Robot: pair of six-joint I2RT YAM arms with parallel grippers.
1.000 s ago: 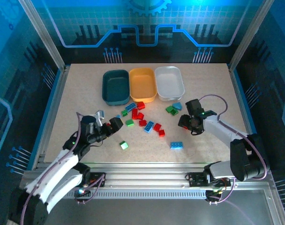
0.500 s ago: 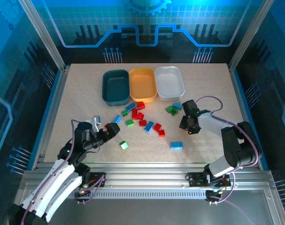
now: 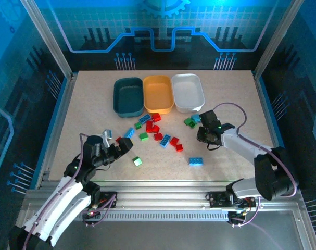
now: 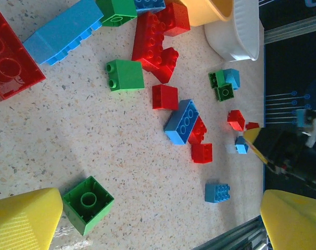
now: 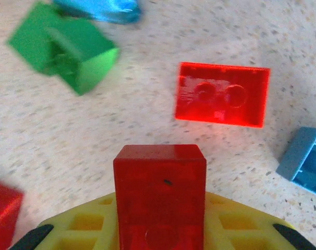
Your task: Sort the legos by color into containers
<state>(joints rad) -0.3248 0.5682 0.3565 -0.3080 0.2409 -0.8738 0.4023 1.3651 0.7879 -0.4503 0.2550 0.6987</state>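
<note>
Red, green and light blue legos lie scattered on the table below three containers: a dark teal tray [image 3: 128,97], an orange-yellow tray [image 3: 158,94] and a white tray [image 3: 188,91]. My right gripper [image 3: 205,135] [image 5: 160,208] is shut on a red lego [image 5: 160,190], just above the table. Ahead of it lie another red lego [image 5: 222,95], two green ones [image 5: 64,52] and a blue one [image 5: 306,161]. My left gripper [image 3: 118,142] [image 4: 158,219] hangs open with nothing between its fingers. A green lego [image 4: 87,204] [image 3: 137,161] sits beside its left finger.
A light blue lego [image 3: 196,161] [image 4: 217,191] lies alone near the front rail. The main pile of legos [image 3: 155,127] sits between the two grippers. Blue side walls and metal posts bound the table.
My right gripper has shut on the red lego and shifted a little. My left arm pulled back toward the near edge and stayed open.
</note>
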